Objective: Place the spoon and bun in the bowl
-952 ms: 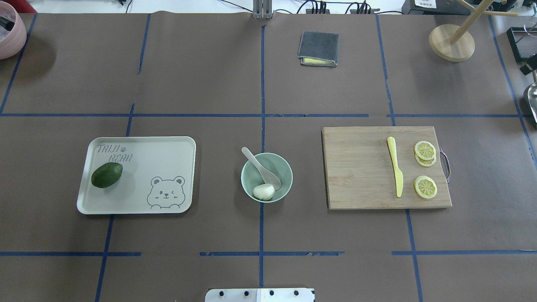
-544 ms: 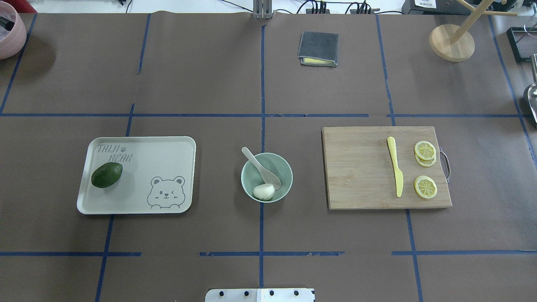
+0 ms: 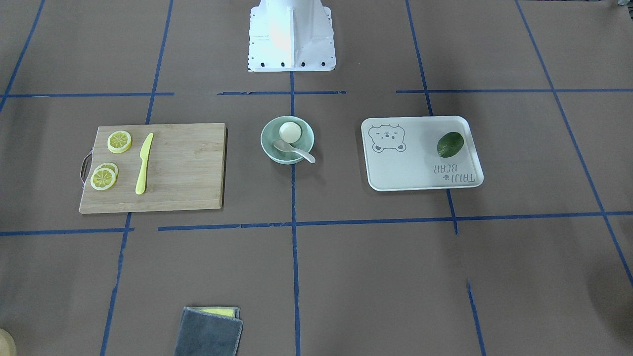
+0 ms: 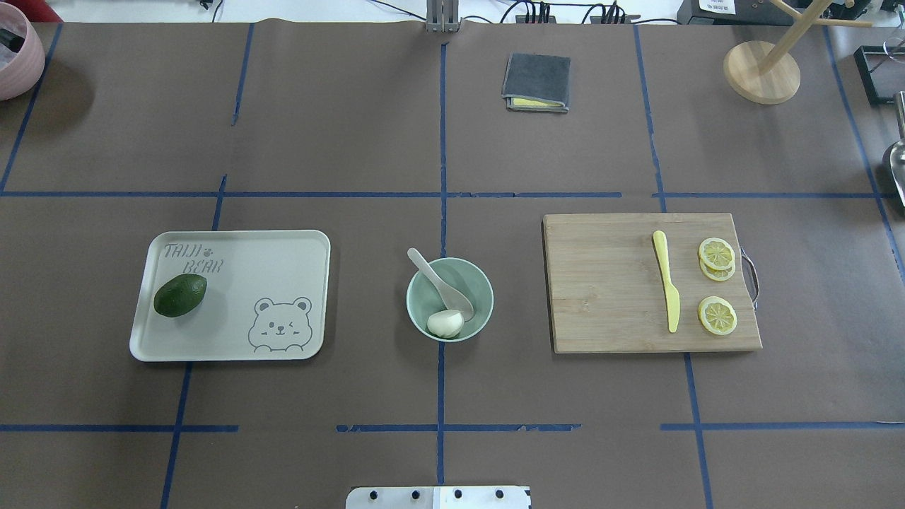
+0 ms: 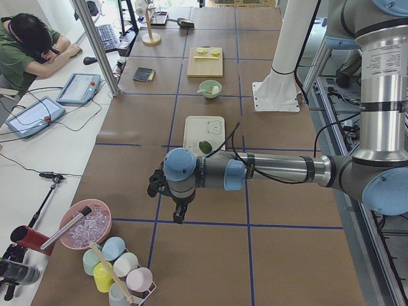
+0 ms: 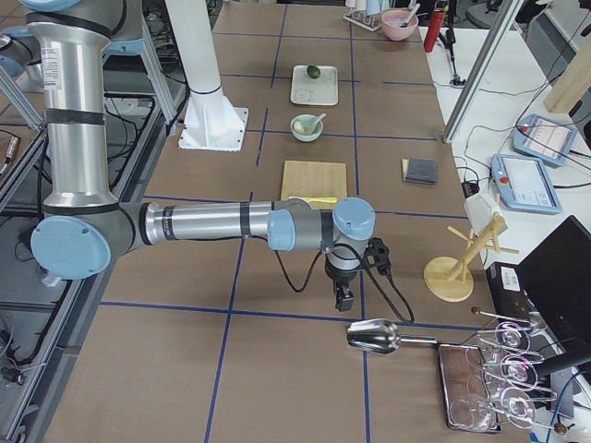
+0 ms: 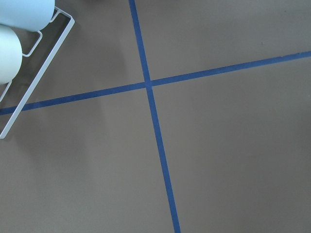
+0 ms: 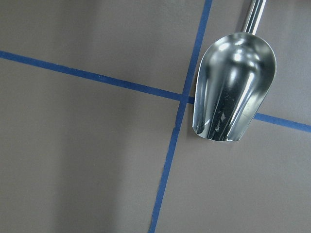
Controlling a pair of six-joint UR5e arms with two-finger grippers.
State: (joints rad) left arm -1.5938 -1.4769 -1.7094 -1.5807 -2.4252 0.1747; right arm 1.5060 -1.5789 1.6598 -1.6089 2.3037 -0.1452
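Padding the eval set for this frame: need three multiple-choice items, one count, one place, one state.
1. How many yellow lemon slices lie on the rectangular wooden cutting board?
A. two
B. three
C. five

2. Where is the small round white steamed bun?
A. in the round mint-green bowl
B. on that board
C. among the slices

3. How does the short off-white spoon sit?
A. flat on that board
B. hidden under the bun
C. scoop in the bowl, handle out over the rim

Answers:
1. B: one slice lies alone and two overlap beside it.
2. A: the bun rests inside the bowl, against its wall.
3. C: in the overhead view the handle juts past the rim while the scoop lies by the bun.
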